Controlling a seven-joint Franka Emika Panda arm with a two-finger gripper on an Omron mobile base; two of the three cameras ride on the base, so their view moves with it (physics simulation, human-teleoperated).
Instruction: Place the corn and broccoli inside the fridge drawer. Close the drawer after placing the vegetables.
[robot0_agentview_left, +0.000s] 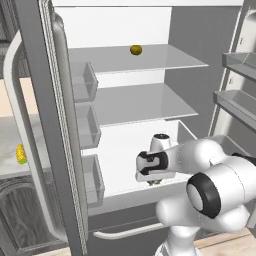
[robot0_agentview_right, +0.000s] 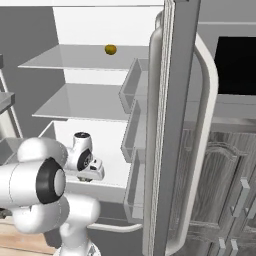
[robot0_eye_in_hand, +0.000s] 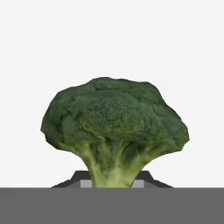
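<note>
A: Green florets on a pale stalk: the broccoli (robot0_eye_in_hand: 114, 131) stands at the centre of the hand view against a plain white ground, its stem running down between the two dark fingertips (robot0_eye_in_hand: 151, 180) at the lower edge.

B: Is the gripper closed on it?

A: The stem sits between the tips and appears to be held there. The tips lie close against the stalk, so the opening is narrow, about the width of the stem.

B: Where is the gripper in the base views?

A: Left base view, centre right: the gripper (robot0_agentview_left: 155, 181) points down over the white floor of the fridge drawer (robot0_agentview_left: 125, 192), just behind its front wall. Right base view, lower left: the same gripper (robot0_agentview_right: 88, 178) hangs above the drawer (robot0_agentview_right: 107, 189). The broccoli is mostly hidden by the gripper in both base views.

B: And the corn?

A: Left base view, left edge at mid height: the corn (robot0_agentview_left: 21, 154), a yellow cob, lies on a pale counter (robot0_agentview_left: 7, 145) outside the fridge, seen past the open fridge door (robot0_agentview_left: 50, 125). It is well apart from the gripper.

B: Anything else inside the fridge?

A: A round yellowish fruit (robot0_agentview_left: 136, 49) rests on the top glass shelf (robot0_agentview_left: 165, 62), upper centre of the left base view; it appears again at upper left centre of the right base view (robot0_agentview_right: 110, 49). Door bins (robot0_agentview_left: 85, 82) line the inner face of the open door.
</note>
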